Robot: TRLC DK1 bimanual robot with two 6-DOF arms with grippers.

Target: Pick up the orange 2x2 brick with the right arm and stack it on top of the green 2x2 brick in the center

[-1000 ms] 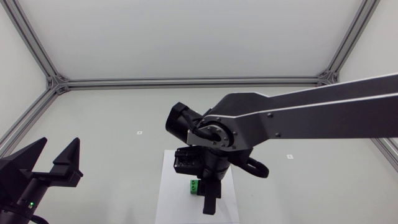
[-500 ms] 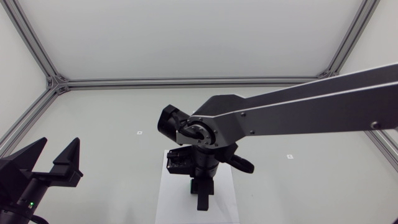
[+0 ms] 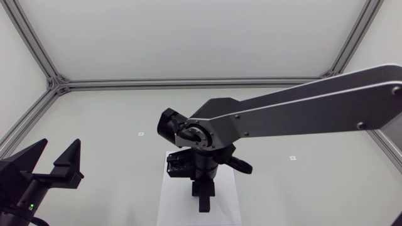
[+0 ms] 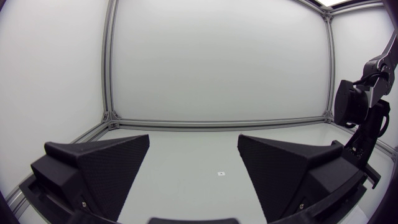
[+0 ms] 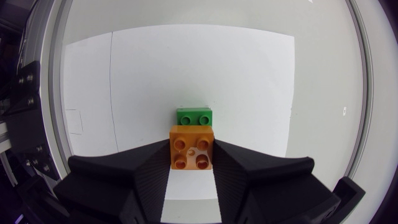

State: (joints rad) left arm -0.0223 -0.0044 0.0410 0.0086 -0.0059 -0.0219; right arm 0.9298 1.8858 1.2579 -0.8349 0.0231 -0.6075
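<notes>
The orange 2x2 brick (image 5: 191, 147) sits studs-up between the two black fingers of my right gripper (image 5: 191, 150), which is shut on it. Just ahead of it, and lower, the green 2x2 brick (image 5: 194, 116) stands on the white sheet (image 5: 249, 81); the orange brick covers its near edge, and I cannot tell whether they touch. In the head view my right gripper (image 3: 202, 198) points down over the white sheet (image 3: 168, 199) at the table's centre and hides both bricks. My left gripper (image 3: 55, 164) stands open and empty at the near left.
Aluminium frame rails (image 3: 188, 82) border the table at the back and sides. Small markers (image 3: 141, 134) lie on the table left and right of the sheet. From my left gripper (image 4: 193, 171), the right arm (image 4: 360, 118) shows at the far right.
My right arm has shifted left and slightly back over the sheet. The green brick, visible beside the gripper one second ago, is now hidden under it. The left arm is unmoved.
</notes>
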